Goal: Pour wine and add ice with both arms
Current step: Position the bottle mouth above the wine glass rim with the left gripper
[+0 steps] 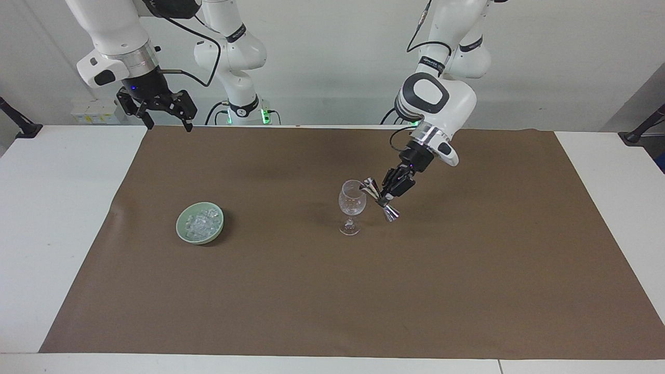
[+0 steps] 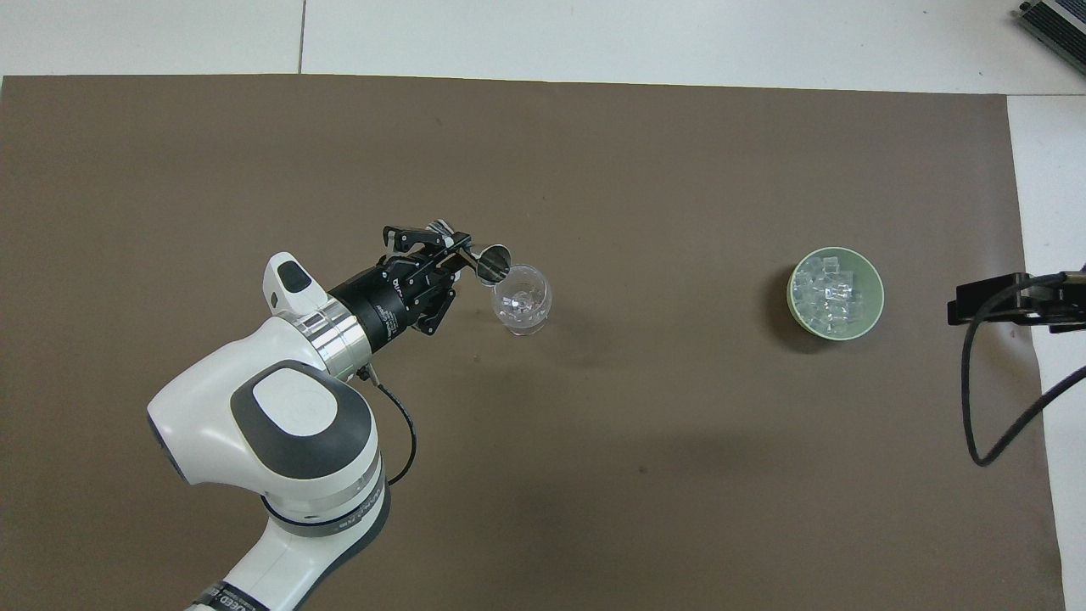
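A clear wine glass (image 1: 351, 205) (image 2: 522, 299) stands upright on the brown mat. My left gripper (image 1: 387, 195) (image 2: 450, 255) is shut on a silver double-ended jigger (image 1: 378, 199) (image 2: 489, 260). The jigger is tilted with one cup at the glass's rim. A green bowl (image 1: 183, 232) (image 2: 876, 316) holding a heap of ice (image 1: 201, 222) (image 2: 831, 291) sits toward the right arm's end. My right gripper (image 1: 163, 110) is open and waits high over the mat's right end; only its tip (image 2: 988, 304) shows in the overhead view.
The brown mat (image 1: 332, 291) covers most of the white table (image 1: 47, 208). A black cable (image 2: 976, 399) hangs from the right arm at the table's edge. Black clamps (image 1: 21, 124) stand at the table's corners nearest the robots.
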